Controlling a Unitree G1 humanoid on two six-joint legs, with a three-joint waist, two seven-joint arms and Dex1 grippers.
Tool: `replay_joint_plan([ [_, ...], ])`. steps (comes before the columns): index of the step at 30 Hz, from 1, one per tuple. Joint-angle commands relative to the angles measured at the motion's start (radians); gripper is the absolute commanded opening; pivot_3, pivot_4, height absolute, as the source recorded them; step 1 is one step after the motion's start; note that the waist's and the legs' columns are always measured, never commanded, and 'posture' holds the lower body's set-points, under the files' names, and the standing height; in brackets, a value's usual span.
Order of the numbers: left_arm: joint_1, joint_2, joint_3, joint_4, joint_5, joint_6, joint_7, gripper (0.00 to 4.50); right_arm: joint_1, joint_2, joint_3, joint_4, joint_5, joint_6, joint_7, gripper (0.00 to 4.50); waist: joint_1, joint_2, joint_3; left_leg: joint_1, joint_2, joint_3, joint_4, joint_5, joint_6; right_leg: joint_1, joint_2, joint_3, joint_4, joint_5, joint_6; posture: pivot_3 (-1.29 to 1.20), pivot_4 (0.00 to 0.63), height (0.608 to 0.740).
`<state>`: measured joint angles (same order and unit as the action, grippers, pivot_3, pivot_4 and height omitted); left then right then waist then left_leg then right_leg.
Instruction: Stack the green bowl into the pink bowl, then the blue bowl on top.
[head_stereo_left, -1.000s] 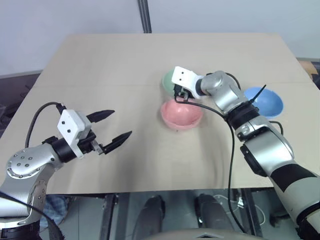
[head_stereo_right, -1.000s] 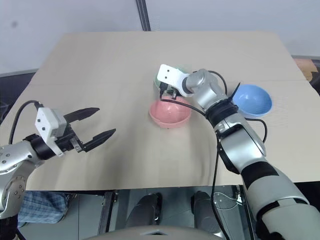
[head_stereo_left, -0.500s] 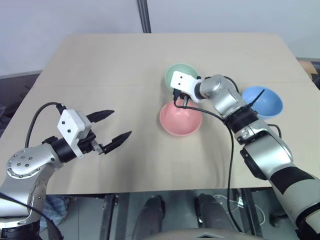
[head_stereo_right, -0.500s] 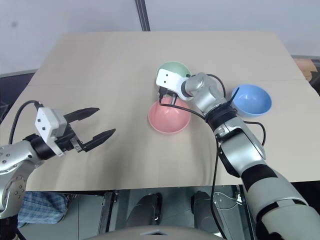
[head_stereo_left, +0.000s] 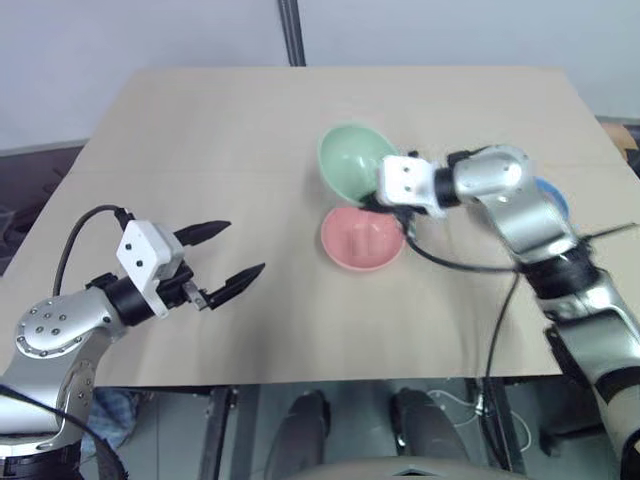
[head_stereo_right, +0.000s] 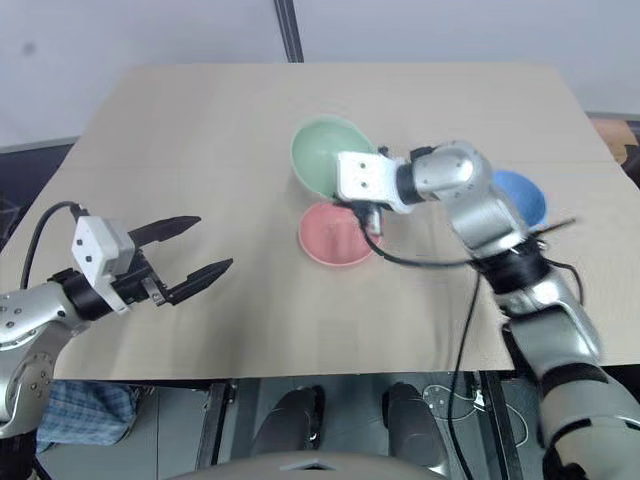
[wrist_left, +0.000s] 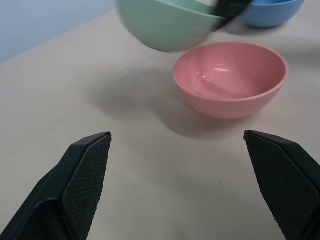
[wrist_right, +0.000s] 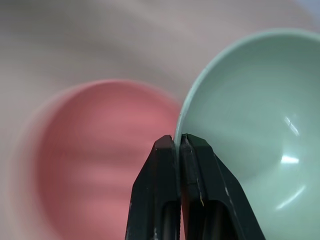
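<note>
My right gripper is shut on the near rim of the green bowl and holds it tilted in the air, just beyond the pink bowl. The pink bowl stands upright on the table with nothing in it. Behind my right forearm, a small part of the blue bowl shows at the right. At the table's near left my left gripper hangs open with nothing between its fingers, pointing towards the pink bowl.
The bowls are on a light wooden table with wide bare areas at the left and far side. A black cable loops from my right arm over the table near the pink bowl.
My right gripper has lifted the green bowl off the table by its rim and drawn it back, tilting it. The pink bowl has shifted slightly towards the near side, while the blue bowl and left gripper have stayed put.
</note>
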<state>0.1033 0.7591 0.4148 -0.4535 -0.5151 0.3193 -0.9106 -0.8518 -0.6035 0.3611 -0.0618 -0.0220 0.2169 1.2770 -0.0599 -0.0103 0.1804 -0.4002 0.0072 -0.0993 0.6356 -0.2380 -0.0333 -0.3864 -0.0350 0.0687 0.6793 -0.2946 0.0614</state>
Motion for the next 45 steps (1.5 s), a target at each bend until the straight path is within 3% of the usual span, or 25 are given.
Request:
replay_joint_plan([
  [1, -0.007, 0.019, 0.001, -0.004, -0.025, -0.015, -0.034, 4.50, 0.042, -0.071, -0.025, -0.140, 0.056, 0.006, 0.070, 0.06, 0.000, 0.000, 0.000, 0.000, 0.000, 0.000, 0.000, 0.000, 0.000, 0.000, 0.000, 0.000, 0.000, 0.000, 0.000, 0.00, 0.150, 0.740],
  [15, -0.044, 0.046, -0.035, 0.035, -0.024, -0.027, -0.110, 4.50, 0.086, -0.092, 0.023, -0.217, 0.031, 0.065, 0.040, 0.06, 0.003, 0.000, 0.000, 0.001, 0.000, 0.000, 0.001, 0.000, 0.000, 0.001, 0.000, 0.000, 0.000, 0.000, 0.000, 0.00, 0.150, 0.740],
  [16, -0.047, 0.045, -0.036, 0.037, -0.023, -0.028, -0.110, 4.50, 0.086, -0.090, 0.022, -0.220, 0.035, 0.071, 0.037, 0.66, 0.004, 0.000, 0.000, 0.001, 0.000, 0.000, 0.001, 0.000, 0.000, 0.001, 0.000, 0.000, 0.000, 0.000, 0.000, 0.00, 0.150, 0.740],
  [18, -0.050, 0.044, -0.038, 0.037, -0.021, -0.028, -0.110, 4.50, 0.086, -0.087, 0.018, -0.228, 0.043, 0.088, 0.031, 1.35, 0.004, 0.000, 0.000, 0.001, 0.000, 0.000, 0.001, 0.000, 0.000, 0.001, 0.000, 0.000, 0.000, 0.000, 0.000, 0.00, 0.150, 0.740],
  [23, -0.048, 0.042, -0.039, 0.033, -0.023, -0.027, -0.110, 4.50, 0.079, -0.085, 0.012, -0.245, 0.050, 0.141, 0.015, 3.60, 0.004, 0.000, 0.000, 0.001, 0.000, 0.000, 0.001, 0.000, 0.000, 0.001, 0.000, 0.000, 0.001, 0.000, 0.000, 0.00, 0.150, 0.740],
  [29, -0.047, 0.039, -0.041, 0.029, -0.030, -0.027, -0.111, 4.50, 0.071, -0.157, -0.078, -0.250, 0.142, 0.266, 0.045, 3.60, 0.010, 0.000, 0.000, 0.001, 0.000, 0.000, 0.001, 0.000, 0.000, 0.001, 0.000, 0.000, 0.000, 0.000, 0.000, 0.00, 0.150, 0.740],
  [32, -0.046, 0.036, -0.045, 0.022, -0.041, -0.027, -0.117, 4.50, 0.044, -0.188, -0.157, -0.147, 0.154, 0.304, -0.007, 3.60, 0.015, 0.000, 0.000, 0.001, 0.000, 0.000, 0.001, 0.000, 0.000, 0.001, 0.000, 0.000, 0.000, 0.000, 0.000, 0.00, 0.150, 0.740],
  [40, -0.124, 0.024, -0.084, 0.016, -0.115, 0.010, -0.123, 4.50, 0.016, -0.319, -0.191, 0.315, -0.044, 0.283, -0.249, 3.60, 0.024, -0.001, 0.001, 0.001, 0.000, 0.001, 0.002, 0.000, 0.000, 0.002, 0.000, 0.000, -0.001, 0.000, 0.000, 0.00, 0.150, 0.740],
  [45, -0.195, 0.024, -0.118, 0.037, -0.138, 0.023, -0.132, 4.50, 0.063, -0.355, -0.183, 0.409, -0.087, 0.310, -0.284, 3.60, 0.016, -0.001, 0.001, 0.000, 0.000, 0.002, 0.001, 0.000, 0.000, 0.001, 0.000, 0.001, -0.001, 0.000, 0.000, 0.00, 0.150, 0.740],
])
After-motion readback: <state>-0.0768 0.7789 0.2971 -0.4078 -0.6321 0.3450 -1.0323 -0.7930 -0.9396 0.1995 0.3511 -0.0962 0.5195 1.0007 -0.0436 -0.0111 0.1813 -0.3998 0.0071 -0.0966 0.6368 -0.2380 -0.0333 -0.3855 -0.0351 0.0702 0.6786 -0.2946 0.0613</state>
